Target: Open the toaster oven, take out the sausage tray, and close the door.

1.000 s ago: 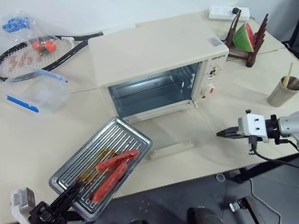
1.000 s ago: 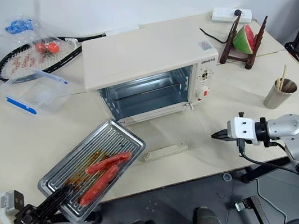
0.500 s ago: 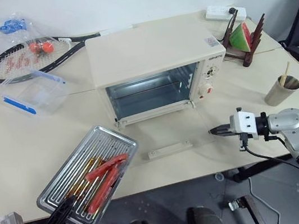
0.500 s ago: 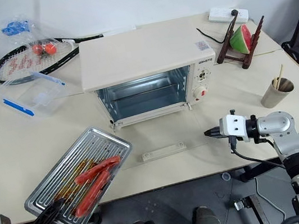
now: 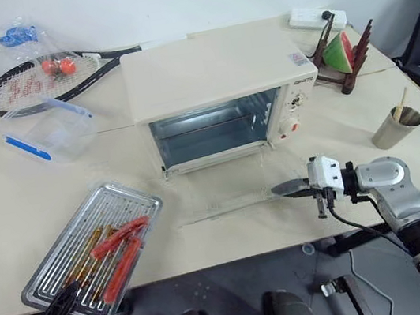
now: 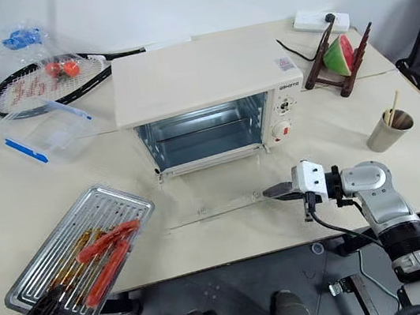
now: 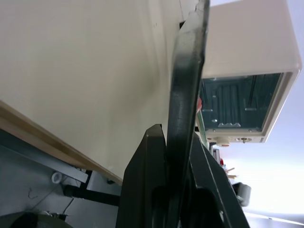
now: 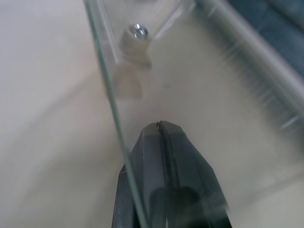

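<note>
Across a cream bench (image 5: 8, 197), the toaster oven (image 5: 213, 77) is sitting near the middle with its cavity open and facing the robot, its control panel and red-tipped knob (image 5: 294, 122) on the right side. Its door (image 5: 228, 198) is hanging part-way up from the bench, the clear glass pane tilting out in front of the cavity. The right end effector (image 5: 277, 189) is pointing leftward with its two black fingers pressed together, holding nothing, its tip sitting at the door's right edge; in the right wrist view the closed fingers (image 8: 164, 156) are lying just under the edge of the glass. At the bench's near left corner, the sausage tray (image 5: 89, 252) is sticking out over the front edge, well apart from the oven, carrying two red sausages (image 5: 120, 247) and brown grease marks on its ribbed silver floor. The left end effector (image 5: 61, 301) is clamping narrowly on the tray's near rim, and the left wrist view is showing its black fingers (image 7: 147, 180) gripping the tray edge-on. Behind the tray, a clear plastic box with blue clips (image 5: 48, 135) and a tennis racket (image 5: 38, 79) are lying at the far left. On the far right, a watermelon slice in a wooden stand (image 5: 344, 52), a white power strip (image 5: 317, 19) and a cup (image 5: 397, 128) with a stick in it are standing.
</note>
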Robot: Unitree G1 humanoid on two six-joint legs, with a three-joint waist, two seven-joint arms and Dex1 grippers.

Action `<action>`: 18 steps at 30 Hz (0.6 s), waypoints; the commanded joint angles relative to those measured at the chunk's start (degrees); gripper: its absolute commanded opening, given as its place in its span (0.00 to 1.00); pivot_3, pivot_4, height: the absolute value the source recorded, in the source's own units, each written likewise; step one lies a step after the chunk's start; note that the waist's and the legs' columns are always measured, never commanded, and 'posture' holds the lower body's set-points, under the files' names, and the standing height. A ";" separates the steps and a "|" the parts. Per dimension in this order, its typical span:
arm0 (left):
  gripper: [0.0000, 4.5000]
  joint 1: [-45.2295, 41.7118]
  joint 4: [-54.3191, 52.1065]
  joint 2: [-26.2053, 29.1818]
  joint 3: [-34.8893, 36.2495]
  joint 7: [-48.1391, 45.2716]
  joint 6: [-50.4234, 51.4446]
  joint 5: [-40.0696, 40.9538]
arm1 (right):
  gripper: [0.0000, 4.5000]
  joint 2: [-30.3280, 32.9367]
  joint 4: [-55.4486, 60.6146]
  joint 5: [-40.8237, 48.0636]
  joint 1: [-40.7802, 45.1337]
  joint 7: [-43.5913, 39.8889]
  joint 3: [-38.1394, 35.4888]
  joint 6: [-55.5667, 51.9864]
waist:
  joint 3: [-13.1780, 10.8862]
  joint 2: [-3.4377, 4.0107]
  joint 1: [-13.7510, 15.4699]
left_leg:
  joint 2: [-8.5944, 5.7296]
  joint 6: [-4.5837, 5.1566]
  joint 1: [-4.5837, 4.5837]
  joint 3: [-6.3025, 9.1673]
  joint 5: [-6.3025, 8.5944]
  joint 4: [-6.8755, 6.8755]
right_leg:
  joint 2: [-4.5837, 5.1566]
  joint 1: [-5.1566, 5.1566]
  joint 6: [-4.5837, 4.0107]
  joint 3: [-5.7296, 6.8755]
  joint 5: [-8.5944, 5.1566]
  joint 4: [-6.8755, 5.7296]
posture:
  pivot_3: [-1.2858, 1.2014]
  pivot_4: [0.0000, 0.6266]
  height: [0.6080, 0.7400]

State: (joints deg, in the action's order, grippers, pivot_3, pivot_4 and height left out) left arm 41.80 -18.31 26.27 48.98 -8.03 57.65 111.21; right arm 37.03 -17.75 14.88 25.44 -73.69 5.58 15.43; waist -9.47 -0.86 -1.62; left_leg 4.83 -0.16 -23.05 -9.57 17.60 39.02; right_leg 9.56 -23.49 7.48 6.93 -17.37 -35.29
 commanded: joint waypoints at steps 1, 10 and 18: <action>0.00 -0.46 0.62 0.17 1.56 0.21 1.08 1.79 | 0.01 1.29 5.45 3.56 1.45 1.30 -3.39 -5.11 | 0.00 0.00 -0.02 | 0.00 0.00 0.00 0.00 0.01 0.00 | 0.00 0.00 0.00 0.00 0.00 0.00 | 0.52 0.24 1.00; 0.00 -3.60 1.86 1.43 -1.59 1.83 3.17 1.79 | 0.01 1.05 4.02 4.81 12.01 3.28 -6.21 -10.61 | -0.04 0.07 -0.06 | 0.00 0.01 0.00 -0.07 0.03 0.02 | 0.00 -0.03 -0.01 -0.04 -0.01 -0.01 | 0.52 0.24 1.00; 0.00 -6.18 4.81 5.75 -4.13 1.09 6.61 1.79 | 0.01 -1.08 -2.94 3.46 19.95 3.24 -5.31 -7.66 | -0.01 0.02 -0.07 | 0.00 0.01 -0.03 -0.29 0.11 -0.02 | 0.00 -0.04 -0.01 0.02 -0.01 -0.23 | 0.52 0.24 1.00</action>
State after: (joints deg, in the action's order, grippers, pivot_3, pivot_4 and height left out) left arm 36.18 -14.04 31.13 44.48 -5.69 63.49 111.26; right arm 35.91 -20.97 18.14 43.37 -70.69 1.51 6.43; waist -9.48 -0.84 -1.69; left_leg 4.84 -0.15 -23.08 -9.87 17.71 39.00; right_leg 9.55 -23.56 7.46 6.93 -17.38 -35.52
